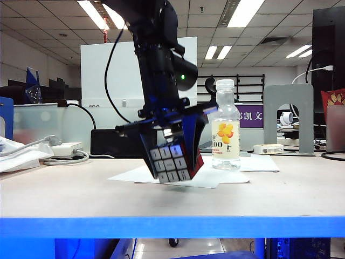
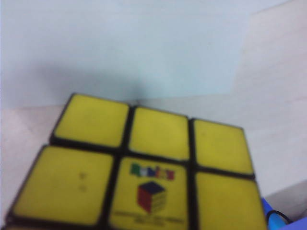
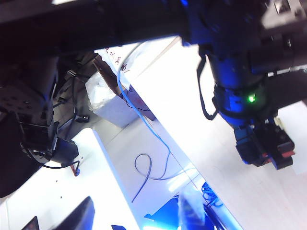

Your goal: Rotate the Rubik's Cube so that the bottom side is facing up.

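So in the exterior view the left gripper (image 1: 173,141) comes down from a chunky black arm with a green LED lit on it, and its dark fingers are clamped on the Rubik's Cube (image 1: 173,161), one on each side, jaws spread about a cube's width. The cube hangs tilted, clear of the table (image 1: 64,194), just in front of a white sheet of paper (image 1: 215,177); the face toward the camera looks greyish-white in shadow with a black grid, and there's a red face on its right side. Just behind and to the right stands a clear plastic bottle (image 1: 226,125) with a white cap and a yellow flower label. The tabletop is pale, matte, with a bright blue front edge. The left wrist view is basically all cube (image 2: 144,172): glossy yellow stickers in a black frame, the centre one with the little logo print, smooth rounded squares, paper and pale wood blurred behind it; the fingers themselves aren't visible there. The right wrist view shows the right gripper's fingers blurred at the bottom, apart, so it's partly open; the view just looks across at the left arm holding the cube (image 3: 280,152) over the table, red side showing, with loose blue cable off the table edge.
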Controlling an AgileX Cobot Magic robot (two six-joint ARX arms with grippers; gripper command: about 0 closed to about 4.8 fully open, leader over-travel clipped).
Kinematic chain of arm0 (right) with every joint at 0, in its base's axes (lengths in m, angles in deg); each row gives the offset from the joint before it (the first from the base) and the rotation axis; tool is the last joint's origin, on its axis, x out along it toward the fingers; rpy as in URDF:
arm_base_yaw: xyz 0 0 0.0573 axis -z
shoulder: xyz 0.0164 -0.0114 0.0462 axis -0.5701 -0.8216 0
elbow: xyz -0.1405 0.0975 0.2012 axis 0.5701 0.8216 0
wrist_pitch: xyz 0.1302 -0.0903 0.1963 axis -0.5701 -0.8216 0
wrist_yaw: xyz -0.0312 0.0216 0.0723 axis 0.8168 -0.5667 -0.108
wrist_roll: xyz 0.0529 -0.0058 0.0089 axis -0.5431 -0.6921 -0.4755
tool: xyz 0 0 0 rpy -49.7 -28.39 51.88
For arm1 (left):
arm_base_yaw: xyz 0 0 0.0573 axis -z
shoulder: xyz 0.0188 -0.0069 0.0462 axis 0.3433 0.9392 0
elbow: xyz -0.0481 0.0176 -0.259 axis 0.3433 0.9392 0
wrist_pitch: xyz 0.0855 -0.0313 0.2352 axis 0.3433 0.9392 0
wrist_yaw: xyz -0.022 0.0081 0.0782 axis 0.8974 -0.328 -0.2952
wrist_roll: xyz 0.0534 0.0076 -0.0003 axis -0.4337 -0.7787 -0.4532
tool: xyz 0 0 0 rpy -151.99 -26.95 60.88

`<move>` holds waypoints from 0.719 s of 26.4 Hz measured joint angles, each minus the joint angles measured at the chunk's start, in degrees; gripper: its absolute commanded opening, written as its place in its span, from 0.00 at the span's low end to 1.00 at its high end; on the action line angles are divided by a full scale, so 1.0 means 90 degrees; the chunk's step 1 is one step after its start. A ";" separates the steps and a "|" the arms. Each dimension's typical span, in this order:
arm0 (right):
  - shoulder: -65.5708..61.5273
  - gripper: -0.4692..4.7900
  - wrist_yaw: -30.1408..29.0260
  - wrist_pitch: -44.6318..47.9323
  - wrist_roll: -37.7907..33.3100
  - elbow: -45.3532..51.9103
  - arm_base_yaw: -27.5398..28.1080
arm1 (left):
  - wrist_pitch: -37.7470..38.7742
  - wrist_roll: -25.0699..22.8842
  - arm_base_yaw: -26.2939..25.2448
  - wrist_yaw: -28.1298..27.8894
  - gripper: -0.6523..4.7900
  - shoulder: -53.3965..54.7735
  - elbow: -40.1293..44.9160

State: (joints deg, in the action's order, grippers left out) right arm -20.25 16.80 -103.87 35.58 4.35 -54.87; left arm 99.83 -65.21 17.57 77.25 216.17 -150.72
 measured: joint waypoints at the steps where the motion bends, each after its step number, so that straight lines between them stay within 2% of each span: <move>1: 0.0002 0.52 0.0000 -0.0002 0.0019 0.0000 0.0000 | 0.0000 0.0000 0.0002 0.0002 0.57 0.0066 0.0005; 3: 0.0000 0.52 -0.0002 -0.0017 0.0039 0.0000 0.0000 | 0.0000 0.0000 0.0005 0.0007 0.57 0.0109 0.0005; 5: 0.0002 0.52 0.0000 -0.0022 0.0041 0.0000 0.0000 | 0.0000 0.0000 0.0005 0.0007 0.61 0.0146 0.0005; 6: 0.0000 0.52 -0.0002 -0.0022 0.0041 0.0000 0.0000 | 0.0005 -0.0002 0.0002 0.0007 0.76 0.0163 0.0000; 9: 0.0000 0.52 0.0002 -0.0022 0.0044 0.0000 0.0000 | 0.0000 -0.0019 0.0002 0.0007 0.81 0.0211 0.0000; 10: 0.0000 0.52 -0.0002 -0.0022 0.0046 0.0000 0.0000 | 0.0000 -0.0024 0.0002 0.0005 0.92 0.0221 0.0000; 12: 0.0002 0.52 0.0000 -0.0019 0.0053 0.0000 0.0000 | 0.0000 -0.0024 0.0000 0.0002 1.00 0.0226 0.0000; 19: 0.0000 0.52 0.0000 -0.0063 0.0063 0.0000 0.0000 | -0.0032 -0.0175 0.0000 0.0005 1.00 0.0228 -0.0007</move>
State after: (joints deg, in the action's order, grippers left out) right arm -20.25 16.80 -104.43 36.15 4.35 -54.87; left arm 99.55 -66.79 17.57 77.30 218.22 -150.79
